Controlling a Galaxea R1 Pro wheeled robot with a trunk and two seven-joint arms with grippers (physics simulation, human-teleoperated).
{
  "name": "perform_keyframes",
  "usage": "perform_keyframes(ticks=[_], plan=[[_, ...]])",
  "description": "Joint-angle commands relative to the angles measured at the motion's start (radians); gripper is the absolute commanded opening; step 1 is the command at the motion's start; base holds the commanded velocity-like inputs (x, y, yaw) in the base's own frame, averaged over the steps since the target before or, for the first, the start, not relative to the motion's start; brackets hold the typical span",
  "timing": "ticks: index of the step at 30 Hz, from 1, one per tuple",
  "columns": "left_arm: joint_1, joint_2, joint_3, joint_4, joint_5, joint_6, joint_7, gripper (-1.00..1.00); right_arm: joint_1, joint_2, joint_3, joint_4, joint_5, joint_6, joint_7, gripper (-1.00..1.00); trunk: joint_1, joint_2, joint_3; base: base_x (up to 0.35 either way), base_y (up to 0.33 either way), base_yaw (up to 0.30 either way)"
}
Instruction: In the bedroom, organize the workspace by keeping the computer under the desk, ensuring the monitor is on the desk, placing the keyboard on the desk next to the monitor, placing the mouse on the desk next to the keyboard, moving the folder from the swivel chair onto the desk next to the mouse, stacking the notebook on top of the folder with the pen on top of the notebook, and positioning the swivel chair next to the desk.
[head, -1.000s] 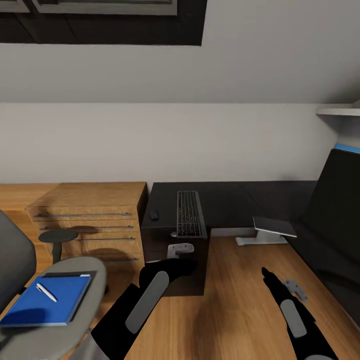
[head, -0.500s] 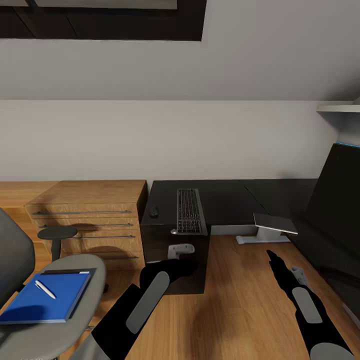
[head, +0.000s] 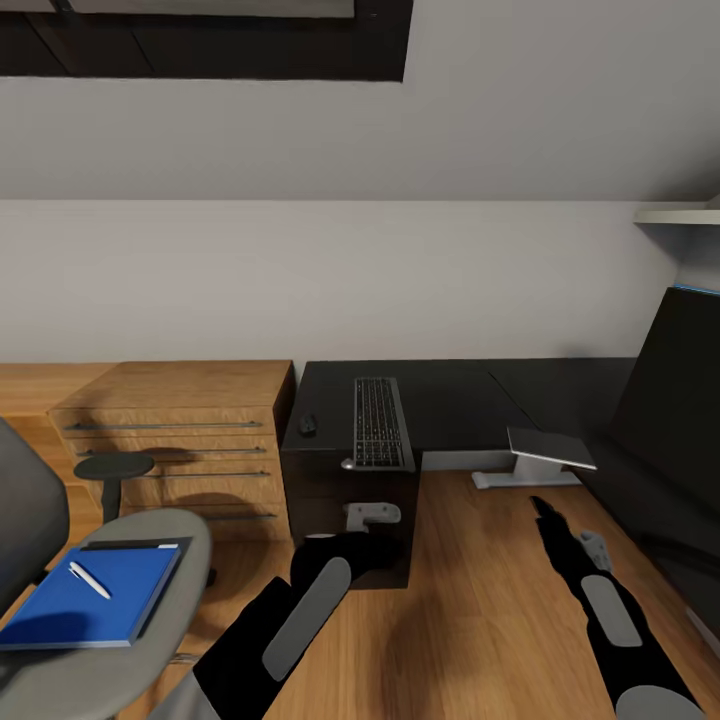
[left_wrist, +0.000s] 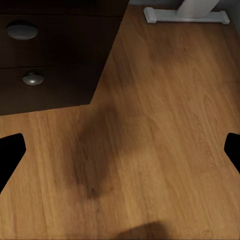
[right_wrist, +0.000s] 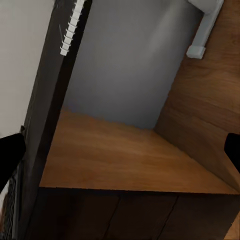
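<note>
The keyboard (head: 380, 422) lies lengthwise at the left end of the black desk (head: 460, 395), with the small black mouse (head: 307, 425) to its left. Directly below stands a black drawer cabinet, whose knobs show in the left wrist view. The swivel chair (head: 150, 540) at lower left carries the blue folder (head: 95, 605). The white pen (head: 90, 580) lies on the folder, and the dark notebook (head: 135, 545) peeks out beneath it. My left gripper (head: 372, 520) (left_wrist: 120, 152) hangs open over the floor before the black cabinet. My right gripper (head: 545, 515) (right_wrist: 120, 150) is open, facing under the desk. The monitor stands on the desk at the right edge of the view.
An oak drawer unit (head: 170, 440) with bar handles stands left of the black cabinet. A white desk foot (head: 525, 478) with a grey plate above it rests on the oak floor (head: 470, 600). The desk's black wing (head: 680, 420) runs along the right. A sloped grey wall is behind.
My left gripper has shifted slightly down and to the right in front of the black cabinet. My right arm swung a little to the right. Objects on the chair and desk stayed put.
</note>
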Motion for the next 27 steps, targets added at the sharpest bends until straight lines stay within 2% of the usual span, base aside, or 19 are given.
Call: perform_keyframes(ticks=[1, 2, 3, 4, 8, 13, 16, 21, 22, 24, 25, 26, 27], plan=[[-0.001, 0.000, -0.002, -0.001, 0.010, 0.000, 0.010, 1.00, -0.001, 0.001, -0.008, 0.000, -0.023, 0.003, 0.004, 1.00, 0.000, 0.000, -0.001, 0.140, 0.000, 0.000], [-0.001, 0.000, -0.004, -0.001, 0.010, 0.000, 0.010, 1.00, -0.001, 0.001, -0.015, 0.000, -0.062, -0.001, 0.004, 1.00, 0.000, 0.000, -0.001, 0.205, 0.000, 0.000], [-0.001, 0.000, -0.005, -0.001, 0.010, 0.000, 0.010, 1.00, -0.001, 0.001, -0.017, 0.000, -0.083, -0.003, 0.004, 1.00, 0.000, 0.000, -0.001, 0.228, 0.000, 0.000], [-0.001, 0.000, -0.009, 0.000, 0.010, 0.000, 0.011, 1.00, -0.001, 0.001, -0.020, 0.001, -0.127, -0.006, 0.005, 1.00, 0.000, 0.000, -0.001, 0.257, 0.000, 0.000], [-0.001, 0.000, -0.025, 0.000, 0.010, 0.002, 0.011, 1.00, -0.001, 0.001, -0.023, -0.002, -0.199, -0.008, 0.008, 1.00, 0.000, 0.000, -0.001, 0.184, 0.000, 0.000], [-0.001, 0.000, -0.037, -0.001, 0.010, 0.004, 0.011, 1.00, -0.001, 0.001, -0.028, -0.004, -0.229, -0.008, 0.009, 1.00, 0.000, 0.000, -0.001, 0.059, 0.000, 0.000], [-0.001, 0.000, -0.042, -0.010, 0.010, 0.004, 0.010, 1.00, -0.001, 0.000, -0.030, -0.005, -0.271, -0.007, 0.011, 1.00, 0.000, 0.000, -0.001, 0.077, 0.000, 0.000], [-0.001, 0.001, -0.052, -0.045, 0.015, 0.004, 0.010, 1.00, -0.001, -0.001, -0.030, -0.015, -0.317, -0.005, 0.011, 1.00, 0.000, 0.000, -0.001, 0.087, 0.000, 0.000], [0.000, 0.003, -0.065, -0.074, 0.045, 0.005, 0.011, 1.00, -0.001, -0.003, -0.030, -0.021, -0.336, -0.005, 0.012, 1.00, 0.000, 0.000, -0.001, 0.018, 0.000, 0.000], [0.002, 0.006, -0.070, -0.095, 0.070, 0.005, 0.012, 1.00, -0.001, -0.003, -0.030, -0.022, -0.341, -0.005, 0.012, 1.00, 0.000, 0.000, -0.001, 0.013, 0.000, 0.000], [0.013, 0.015, -0.074, -0.137, 0.114, 0.004, 0.014, 1.00, -0.001, -0.004, -0.030, -0.023, -0.346, -0.005, 0.012, 1.00, 0.000, 0.000, -0.001, 0.006, 0.000, 0.000], [0.025, 0.023, -0.076, -0.166, 0.139, 0.004, 0.015, 1.00, -0.001, -0.004, -0.031, -0.024, -0.348, -0.005, 0.013, 1.00, 0.000, 0.000, -0.001, 0.004, 0.000, 0.000], [0.032, 0.029, -0.077, -0.179, 0.149, 0.004, 0.016, 1.00, -0.001, -0.004, -0.031, -0.024, -0.348, -0.005, 0.013, 1.00, 0.000, 0.000, -0.001, 0.003, 0.000, 0.000]])
